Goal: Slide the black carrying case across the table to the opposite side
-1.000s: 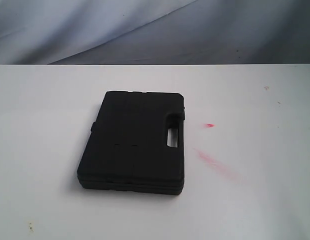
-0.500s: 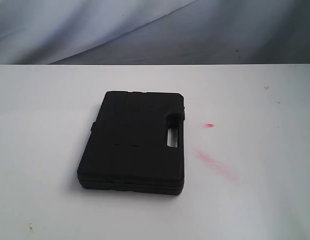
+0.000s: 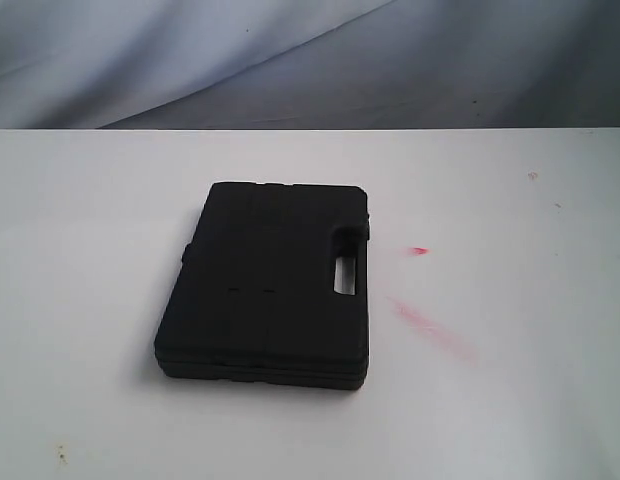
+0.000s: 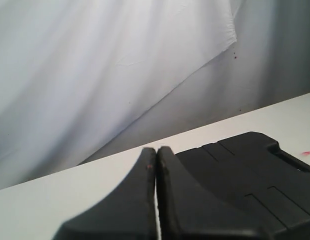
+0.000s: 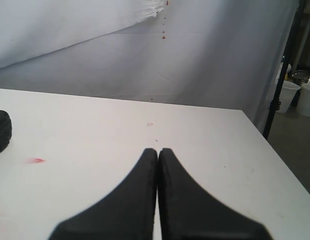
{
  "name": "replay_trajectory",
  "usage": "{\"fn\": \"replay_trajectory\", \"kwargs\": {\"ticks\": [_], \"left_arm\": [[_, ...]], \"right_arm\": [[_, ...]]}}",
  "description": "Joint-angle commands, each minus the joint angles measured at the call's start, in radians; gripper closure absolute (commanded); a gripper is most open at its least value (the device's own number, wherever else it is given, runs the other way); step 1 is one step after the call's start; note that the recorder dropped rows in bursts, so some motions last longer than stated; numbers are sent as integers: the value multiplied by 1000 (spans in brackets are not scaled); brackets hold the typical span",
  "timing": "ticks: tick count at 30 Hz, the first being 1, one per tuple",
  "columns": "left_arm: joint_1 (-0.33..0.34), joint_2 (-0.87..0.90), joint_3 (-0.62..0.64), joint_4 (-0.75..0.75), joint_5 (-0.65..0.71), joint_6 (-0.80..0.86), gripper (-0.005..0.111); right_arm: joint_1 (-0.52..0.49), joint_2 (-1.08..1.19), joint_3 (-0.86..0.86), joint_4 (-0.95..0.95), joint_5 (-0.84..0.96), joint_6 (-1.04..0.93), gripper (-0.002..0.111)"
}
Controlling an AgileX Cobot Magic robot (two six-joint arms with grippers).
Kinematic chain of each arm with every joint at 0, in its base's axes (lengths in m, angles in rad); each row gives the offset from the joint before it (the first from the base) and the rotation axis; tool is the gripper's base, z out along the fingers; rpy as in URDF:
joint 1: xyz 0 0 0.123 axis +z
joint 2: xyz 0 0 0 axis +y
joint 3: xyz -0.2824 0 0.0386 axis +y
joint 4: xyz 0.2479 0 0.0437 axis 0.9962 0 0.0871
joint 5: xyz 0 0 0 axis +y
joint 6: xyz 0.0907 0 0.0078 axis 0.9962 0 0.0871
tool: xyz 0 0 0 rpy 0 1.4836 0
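Observation:
The black carrying case lies flat on the white table, a little left of the middle in the exterior view, its handle slot facing right. Neither arm shows in that view. In the left wrist view my left gripper is shut and holds nothing, and the case lies just beyond and beside its tips. My right gripper is also shut and holds nothing, above bare table. One corner of the case shows at the edge of the right wrist view.
Red smears and a small red spot mark the table to the right of the case. A grey cloth backdrop hangs behind the far edge. Past the table's side edge stand a black pole and white buckets.

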Motion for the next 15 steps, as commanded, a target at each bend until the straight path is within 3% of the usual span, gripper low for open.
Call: {"fn": "replay_trajectory", "kwargs": {"ticks": [1,10,15], "left_arm": [[2,-3,56,-19,-132,-33,107],[11,-3,56,-44,-91,15,107],[129,-3,56,49,-9,-127,107]], "right_arm": [[-7,-7,4,-12,0,-6,108],[-7,-7,4,-12,0,-6,108],[-7,-7,4,-12,0,-6,108]]}}
